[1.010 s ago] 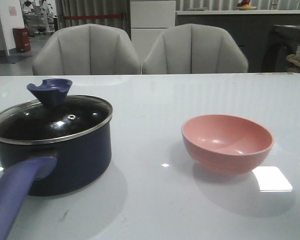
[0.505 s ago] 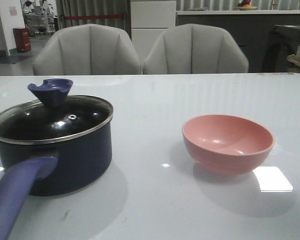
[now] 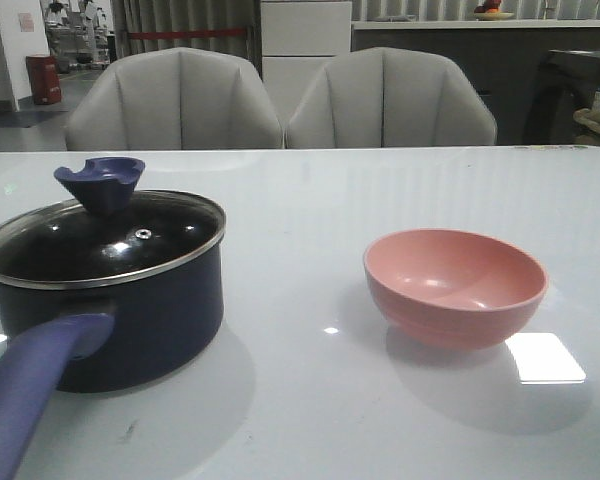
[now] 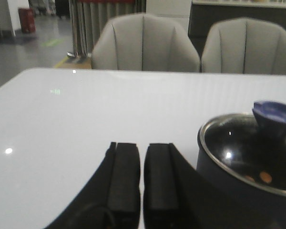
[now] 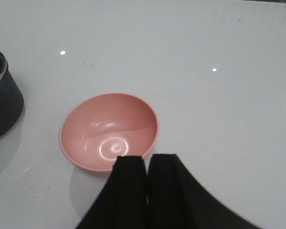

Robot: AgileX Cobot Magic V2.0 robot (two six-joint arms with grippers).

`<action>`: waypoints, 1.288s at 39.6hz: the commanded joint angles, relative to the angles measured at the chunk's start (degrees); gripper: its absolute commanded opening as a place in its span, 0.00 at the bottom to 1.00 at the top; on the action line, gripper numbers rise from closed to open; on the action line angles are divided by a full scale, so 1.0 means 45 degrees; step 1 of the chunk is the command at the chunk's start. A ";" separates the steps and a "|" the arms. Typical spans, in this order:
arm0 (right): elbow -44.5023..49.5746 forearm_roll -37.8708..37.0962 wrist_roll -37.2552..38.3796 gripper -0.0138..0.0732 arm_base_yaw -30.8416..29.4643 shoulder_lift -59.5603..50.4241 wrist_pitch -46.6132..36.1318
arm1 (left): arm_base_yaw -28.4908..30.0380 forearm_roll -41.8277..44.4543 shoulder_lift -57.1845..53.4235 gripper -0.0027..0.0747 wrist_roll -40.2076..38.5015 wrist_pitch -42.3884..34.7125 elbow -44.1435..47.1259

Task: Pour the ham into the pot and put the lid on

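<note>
Now the pot [image 3: 130, 320] stands upright on the left part of the white table [image 3: 310, 420] in the front view, its one long purple-blue handle [image 3: 25, 385] running out from the near side of the body toward the camera and a little to the left, so the pot's long axis lies along that line. One lid [image 3: 105, 240] sits flat on the pot's rim, metal edge all round, its flared blue-purple knob [image 3: 100, 182] standing up and a small steam hole [image 3: 143, 233] just beside it toward the viewer. Through the glass, in the left wrist view, two small orange pieces of ham [image 4: 265, 177] show on the dark floor of the pot; whether more lie there I cannot tell.

One pink bowl [image 3: 455, 285] stands upright to the right of the pot and well apart from it, mouth up, with nothing visible inside; the right wrist view shows its bare bottom.

Behind the table stand two grey chairs [image 3: 175, 100], side by side.

The left gripper [image 4: 142, 179] hangs just beside the pot, its two black fingers nearly together with only a thin slit between them and nothing held. The right gripper [image 5: 147, 183] hovers back on the near side of the bowl, its fingers likewise almost closed, with only a thin slit between them, grasping nothing. Neither gripper shows in the front view.
</note>
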 commanded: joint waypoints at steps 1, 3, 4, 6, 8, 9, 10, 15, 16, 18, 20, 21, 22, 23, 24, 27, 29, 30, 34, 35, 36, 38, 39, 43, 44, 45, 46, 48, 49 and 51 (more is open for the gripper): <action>-0.0354 0.0058 -0.0066 0.33 0.0018 -0.0019 -0.0882 | 0.0030 0.0279 -0.0298 0.20 -0.0424 -0.1294 0.0325; -0.0354 0.0058 -0.0066 0.33 0.0018 -0.0019 -0.0882 | -0.0029 0.0279 -0.0298 0.20 -0.0424 -0.1233 0.0379; -0.0354 0.0058 -0.0066 0.33 0.0018 -0.0019 -0.0882 | -0.0047 0.0279 -0.0298 0.20 -0.0424 -0.1156 0.0379; -0.0354 0.0058 -0.0066 0.33 0.0018 -0.0019 -0.0882 | -0.0057 0.0279 -0.0298 0.20 -0.0424 -0.1156 0.0379; -0.0354 0.0058 -0.0066 0.33 0.0018 -0.0019 -0.0882 | -0.0057 0.0279 -0.0298 0.20 -0.0424 -0.1156 0.0379; -0.0354 0.0058 -0.0066 0.33 0.0018 -0.0019 -0.0882 | -0.0057 0.0279 -0.0298 0.20 -0.0424 -0.1156 0.0379; -0.0354 0.0058 -0.0066 0.33 0.0018 -0.0019 -0.0882 | -0.0057 0.0279 -0.0298 0.20 -0.0424 -0.1156 0.0379; -0.0354 0.0058 -0.0066 0.33 0.0018 -0.0019 -0.0882 | -0.0057 0.0279 -0.0280 0.20 -0.0424 -0.1156 0.0379; -0.0354 0.0058 -0.0066 0.33 0.0018 -0.0019 -0.0882 | -0.0057 0.0279 -0.0280 0.20 -0.0424 -0.1156 0.0379; -0.0354 0.0058 -0.0066 0.33 0.0018 -0.0019 -0.0882 | -0.0057 0.0279 -0.0280 0.20 -0.0424 -0.1156 0.0379; -0.0354 0.0058 -0.0066 0.33 0.0018 -0.0019 -0.0882 | -0.0057 0.0279 -0.0280 0.20 -0.0424 -0.1156 0.0379; -0.0354 0.0058 -0.0066 0.33 0.0018 -0.0019 -0.0882 | -0.0057 0.0279 -0.0280 0.20 -0.0424 -0.1156 0.0379; -0.0354 0.0058 -0.0066 0.33 0.0018 -0.0019 -0.0882 | -0.0057 0.0279 -0.0280 0.20 -0.0424 -0.1156 0.0379; -0.0354 0.0058 -0.0066 0.33 0.0018 -0.0019 -0.0882 | -0.0057 0.0279 -0.0280 0.20 -0.0424 -0.1156 0.0379; -0.0354 0.0058 -0.0066 0.33 0.0018 -0.0019 -0.0882 | -0.0057 0.0279 -0.0280 0.20 -0.0424 -0.1156 0.0379; -0.0354 0.0058 -0.0066 0.33 0.0018 -0.0019 -0.0882 | -0.0057 0.0279 -0.0280 0.20 -0.0424 -0.1156 0.0379; -0.0354 0.0058 -0.0066 0.33 0.0018 -0.0019 -0.0882 | -0.0057 0.0279 -0.0280 0.20 -0.0424 -0.1156 0.0379; -0.0354 0.0058 -0.0066 0.33 0.0018 -0.0019 -0.0882 | -0.0057 0.0279 -0.0280 0.20 -0.0424 -0.1156 0.0379; -0.0354 0.0058 -0.0066 0.33 0.0018 -0.0019 -0.0882 | -0.0057 0.0279 -0.0280 0.20 -0.0424 -0.1156 0.0379; -0.0354 0.0058 -0.0066 0.33 0.0018 -0.0019 -0.0882 | -0.0057 0.0279 -0.0280 0.20 -0.0424 -0.1156 0.0379; -0.0354 0.0058 -0.0066 0.33 0.0018 -0.0019 -0.0882 | -0.0057 0.0279 -0.0280 0.20 -0.0424 -0.1156 0.0379; -0.0354 0.0058 -0.0066 0.33 0.0135 -0.0019 -0.0882 | -0.0057 0.0279 -0.0280 0.20 -0.0424 -0.1156 0.0379; -0.0354 0.0058 -0.0066 0.33 0.0186 -0.0019 -0.0894 | -0.0057 0.0279 -0.0280 0.20 -0.0424 -0.1156 0.0379; -0.0354 0.0058 -0.0066 0.33 0.0188 -0.0019 -0.0880 | -0.0057 0.0279 -0.0280 0.20 -0.0424 -0.1156 0.0379; -0.0354 0.0058 -0.0066 0.33 0.0188 -0.0019 -0.0880 | -0.0057 0.0279 -0.0280 0.20 -0.0424 -0.1156 0.0379; -0.0354 0.0058 -0.0066 0.33 0.0188 -0.0019 -0.0880 | -0.0057 0.0279 -0.0280 0.20 -0.0424 -0.1156 0.0379; -0.0354 0.0058 -0.0066 0.33 0.0188 -0.0019 -0.0880 | -0.0057 0.0279 -0.0280 0.20 -0.0424 -0.1156 0.0379; -0.0337 -0.0087 -0.0066 0.33 0.0162 -0.0030 -0.1032 | -0.0057 0.0279 -0.0280 0.20 -0.0424 -0.1156 0.0379; -0.0322 -0.0257 -0.0066 0.33 0.0161 -0.0071 -0.1170 | -0.0057 0.0279 -0.0280 0.20 -0.0424 -0.1156 0.0379; -0.0213 -0.0934 -0.0066 0.33 0.0147 -0.0337 -0.1409 | -0.0057 0.0279 -0.0280 0.20 -0.0424 -0.1156 0.0379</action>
